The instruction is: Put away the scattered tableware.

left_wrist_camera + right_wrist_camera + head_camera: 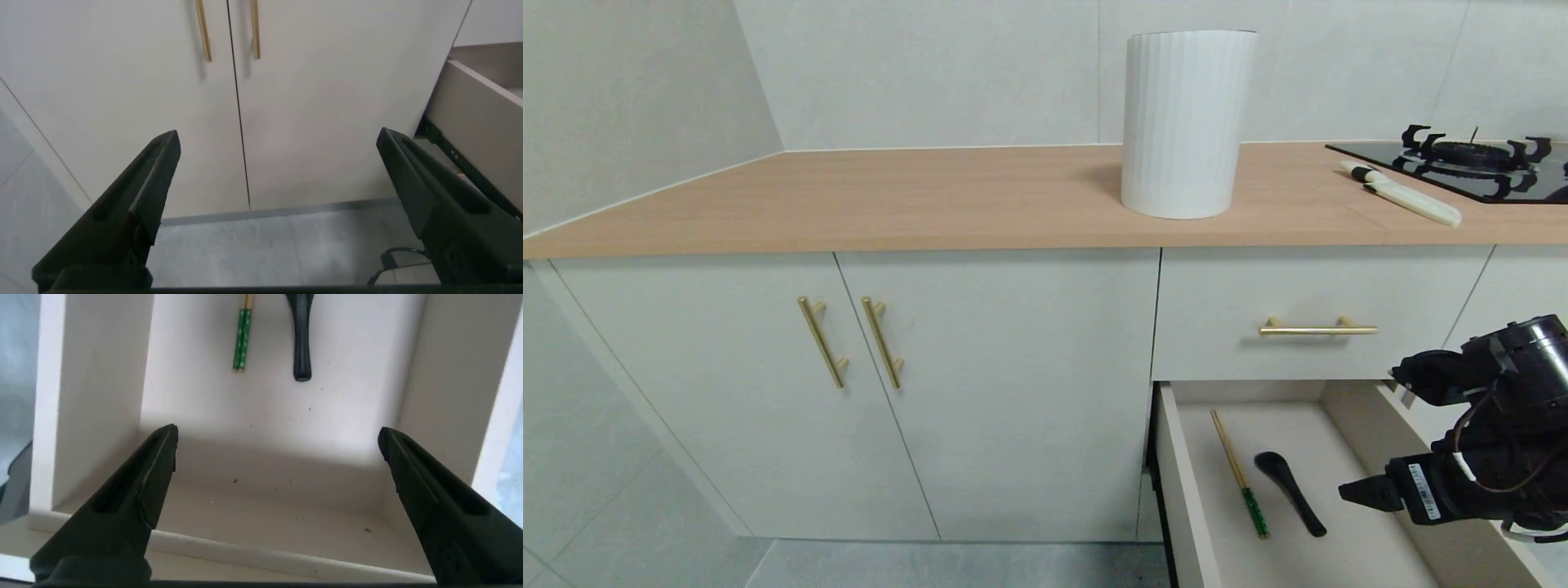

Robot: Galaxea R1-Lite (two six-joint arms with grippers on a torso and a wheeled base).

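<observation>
The lower drawer (1186, 498) under the counter stands pulled out. Inside it lie a pair of wooden chopsticks with green ends (1240, 474) (243, 335) and a black spoon (1289, 490) (301, 335), side by side on the drawer floor. My right gripper (1372, 434) (276, 433) hangs open over the near part of the drawer (90, 416), holding nothing. A cream-handled knife (1401, 193) rests on the wooden counter beside the stove. My left gripper (277, 135) is open and empty, low in front of the cabinet doors (327, 106).
A tall white ribbed container (1183, 122) stands on the counter (890, 196). A black gas stove (1462, 163) sits at the far right. The upper drawer with a brass handle (1319, 329) is closed. Two cabinet doors (849, 367) are closed on the left, above grey floor tiles.
</observation>
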